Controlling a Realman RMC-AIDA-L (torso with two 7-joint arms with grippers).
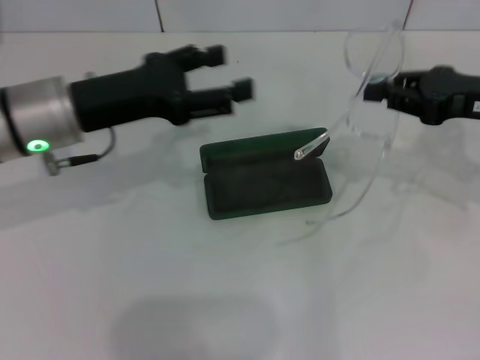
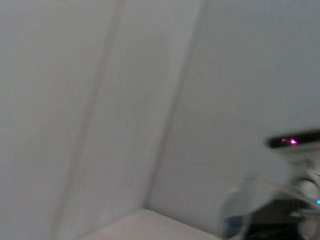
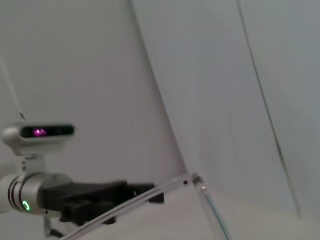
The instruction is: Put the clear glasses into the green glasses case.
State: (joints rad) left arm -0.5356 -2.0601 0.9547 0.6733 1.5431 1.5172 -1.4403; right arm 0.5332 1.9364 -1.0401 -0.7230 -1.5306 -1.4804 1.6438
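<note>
right gripper (image 1: 377, 89) pinches the clear glasses (image 1: 367, 112) up in the air – one arm tip over the green glasses case (image 1: 266, 184) (open). left gripper (image 1: 229, 73) hangs wide open.

Left gripper (image 1: 225, 73) hovers high on the left, fingers spread apart; right gripper (image 1: 375, 88) reaches in opposite, pinched closed.

One glasses (image 1: 371, 64), one case (image 1: 266, 184) (open)
</note>
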